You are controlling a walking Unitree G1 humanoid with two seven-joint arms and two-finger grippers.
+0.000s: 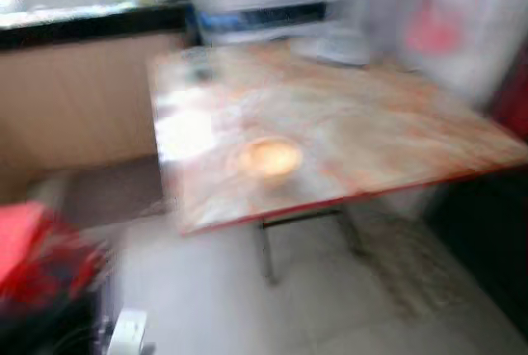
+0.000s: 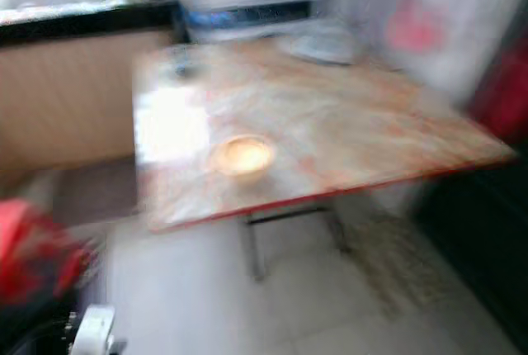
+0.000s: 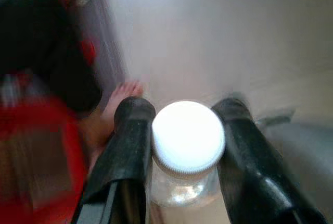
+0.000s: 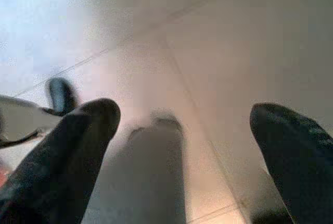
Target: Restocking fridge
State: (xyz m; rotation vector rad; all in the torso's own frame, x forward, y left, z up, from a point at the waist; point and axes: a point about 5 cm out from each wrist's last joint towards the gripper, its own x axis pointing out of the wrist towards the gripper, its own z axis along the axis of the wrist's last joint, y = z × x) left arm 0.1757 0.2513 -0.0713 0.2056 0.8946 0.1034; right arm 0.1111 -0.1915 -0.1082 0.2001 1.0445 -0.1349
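Observation:
In the left wrist view my left gripper (image 3: 186,130) is shut on a clear bottle with a white cap (image 3: 187,136), one black finger on each side of its neck. The right wrist view shows my right gripper (image 4: 187,125) open, its two black fingertips wide apart over pale floor tiles with nothing between them. Ahead in the blurred eye views stands a marble-patterned table with a red edge (image 1: 371,132), and a small round yellowish bowl (image 1: 270,158) rests near its front.
A person in red and black is at the lower left (image 1: 41,264), with a bare foot (image 3: 120,99) on the floor. A wooden counter front (image 1: 74,99) lies left of the table. Pale and blue things (image 1: 264,8) stand behind it. A dark cabinet (image 1: 487,239) is at right.

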